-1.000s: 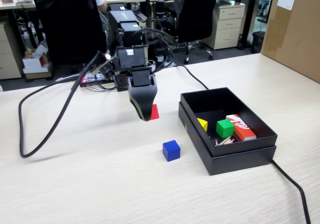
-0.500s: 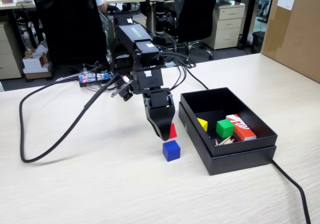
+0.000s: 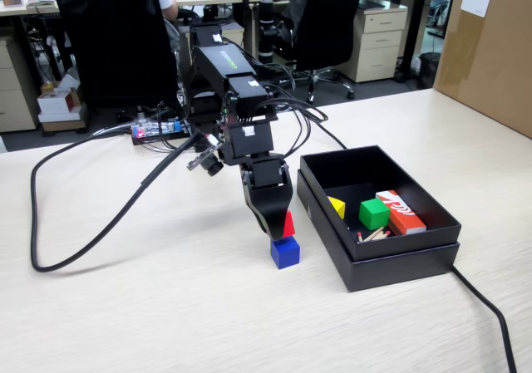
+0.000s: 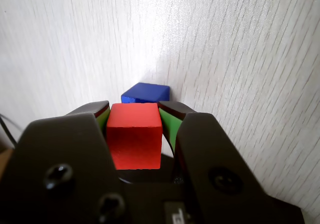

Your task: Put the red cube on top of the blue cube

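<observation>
The red cube (image 4: 134,134) is clamped between the green-lined jaws of my gripper (image 4: 134,107), which is shut on it. In the fixed view only a red corner (image 3: 288,224) shows beside the black fingers, right above the blue cube (image 3: 284,252). The blue cube stands on the table and peeks out just beyond the red one in the wrist view (image 4: 146,92). I cannot tell whether the two cubes touch.
An open black box (image 3: 416,254) lies right of the cubes in the fixed view, holding a green cube (image 3: 373,213), a yellow piece (image 3: 337,207) and a red-orange and white box (image 3: 400,211). A black cable (image 3: 100,198) loops over the table's left.
The arm has carried the red cube from the left down to a spot right above the blue cube, lowering further in the last half second.
</observation>
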Robot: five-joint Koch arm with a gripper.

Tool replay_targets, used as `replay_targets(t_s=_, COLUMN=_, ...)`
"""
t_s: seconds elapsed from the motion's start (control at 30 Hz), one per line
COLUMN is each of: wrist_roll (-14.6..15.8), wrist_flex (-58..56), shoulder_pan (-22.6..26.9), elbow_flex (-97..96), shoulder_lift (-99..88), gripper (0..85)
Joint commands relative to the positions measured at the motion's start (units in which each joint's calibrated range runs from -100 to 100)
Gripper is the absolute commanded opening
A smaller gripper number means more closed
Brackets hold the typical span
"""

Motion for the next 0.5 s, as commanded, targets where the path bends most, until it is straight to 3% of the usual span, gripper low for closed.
replay_targets(t_s=0.0, wrist_roll=0.3, wrist_flex=2.4, shoulder_pan=0.4, elbow_flex=3.8, shoulder_lift=-1.0, gripper=0.9)
replay_targets(t_s=0.47, wrist_roll=0.3, wrist_flex=4.3, shoulder_pan=0.6, elbow_flex=3.8, shoulder_lift=1.0, gripper=1.5)
